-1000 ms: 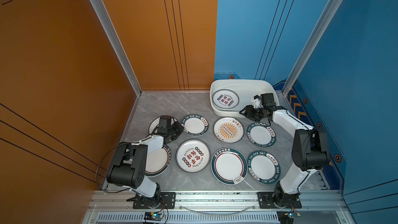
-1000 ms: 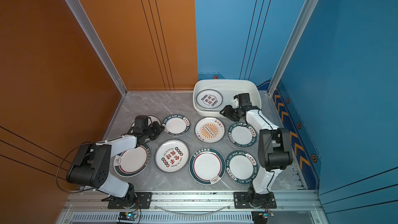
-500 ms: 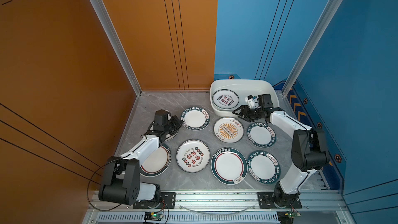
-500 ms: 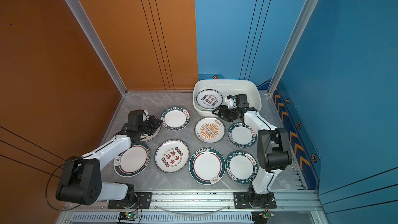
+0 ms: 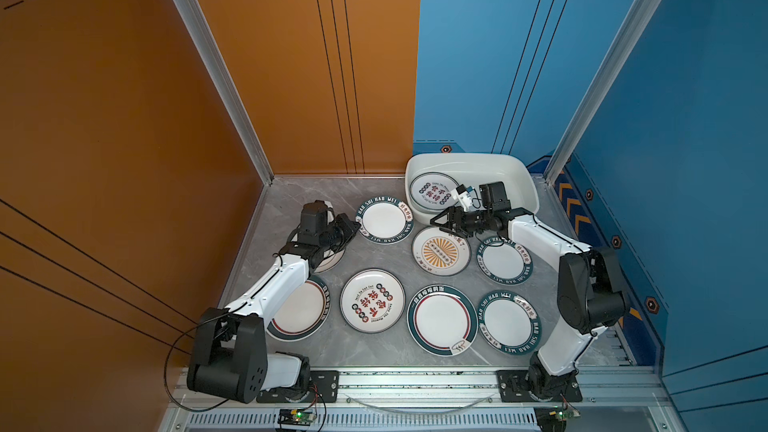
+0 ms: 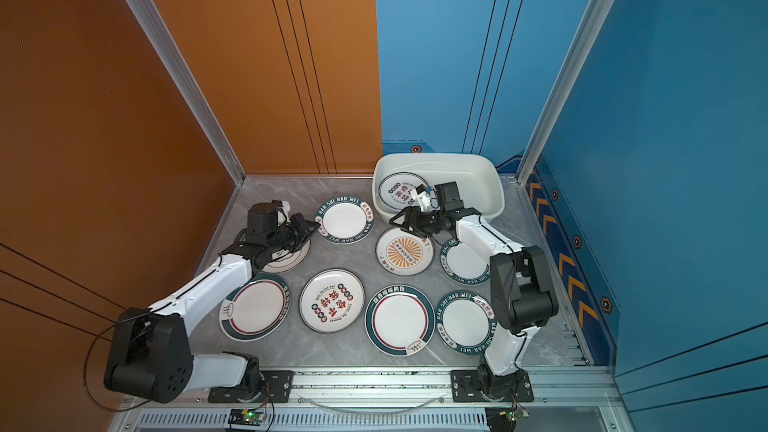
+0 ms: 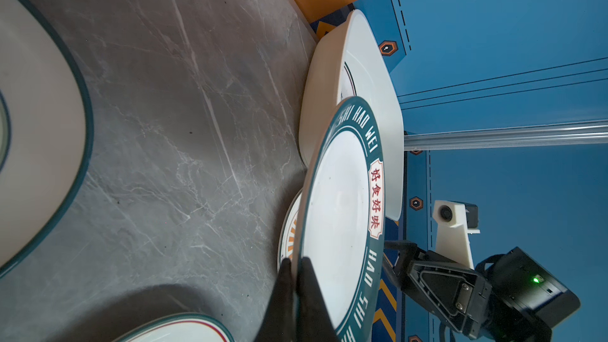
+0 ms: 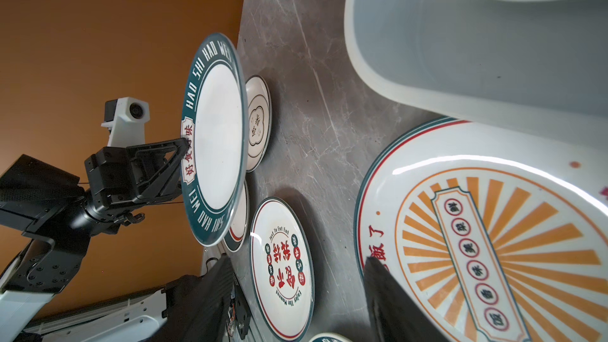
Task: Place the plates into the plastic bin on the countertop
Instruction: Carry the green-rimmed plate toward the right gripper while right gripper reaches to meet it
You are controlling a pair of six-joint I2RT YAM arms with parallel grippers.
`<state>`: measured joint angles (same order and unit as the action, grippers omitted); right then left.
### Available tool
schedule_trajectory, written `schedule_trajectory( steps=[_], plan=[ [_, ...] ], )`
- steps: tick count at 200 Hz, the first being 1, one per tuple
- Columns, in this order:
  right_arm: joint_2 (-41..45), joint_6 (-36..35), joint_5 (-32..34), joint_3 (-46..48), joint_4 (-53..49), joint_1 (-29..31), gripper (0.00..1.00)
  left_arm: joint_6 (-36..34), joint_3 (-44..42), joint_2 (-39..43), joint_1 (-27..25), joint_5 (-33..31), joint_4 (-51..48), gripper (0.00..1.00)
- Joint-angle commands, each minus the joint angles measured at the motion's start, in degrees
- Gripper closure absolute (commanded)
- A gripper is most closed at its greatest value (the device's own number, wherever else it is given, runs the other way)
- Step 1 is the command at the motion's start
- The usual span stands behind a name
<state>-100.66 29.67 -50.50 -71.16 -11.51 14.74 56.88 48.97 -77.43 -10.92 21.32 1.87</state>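
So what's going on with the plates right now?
The left gripper is shut on the rim of a green-rimmed plate, holding it lifted off the countertop. The right gripper is open and empty, over the far edge of the sunburst plate, beside the bin. A lettered plate lies in the bin. The other plates lie on the countertop.

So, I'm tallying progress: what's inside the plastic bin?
One plate with red characters lies in the plastic bin. The right arm's wrist covers part of its floor; that patch cannot be seen.
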Motion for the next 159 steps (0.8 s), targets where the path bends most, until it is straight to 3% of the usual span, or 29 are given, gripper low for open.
schedule_trajectory(
  steps=[1, 95, 159],
  plan=[
    [-0.8, 2.4, -1.2, -1.2, 4.0, 1.1, 0.35, 0.5, 2.9, -1.3, -1.1, 1.8, 0.9, 1.0],
    [-5.0, 11.5, -1.7, -1.6, 14.8, 3.6, 0.4, 1.5, 5.4, -3.9, -5.2, 1.4, 2.4, 1.0],
    [-6.6, 14.2, -2.4, -2.2, 17.6, 4.2, 0.58, 1.6, 6.0, -6.1, -6.4, 1.8, 3.6, 1.0]
  ],
)
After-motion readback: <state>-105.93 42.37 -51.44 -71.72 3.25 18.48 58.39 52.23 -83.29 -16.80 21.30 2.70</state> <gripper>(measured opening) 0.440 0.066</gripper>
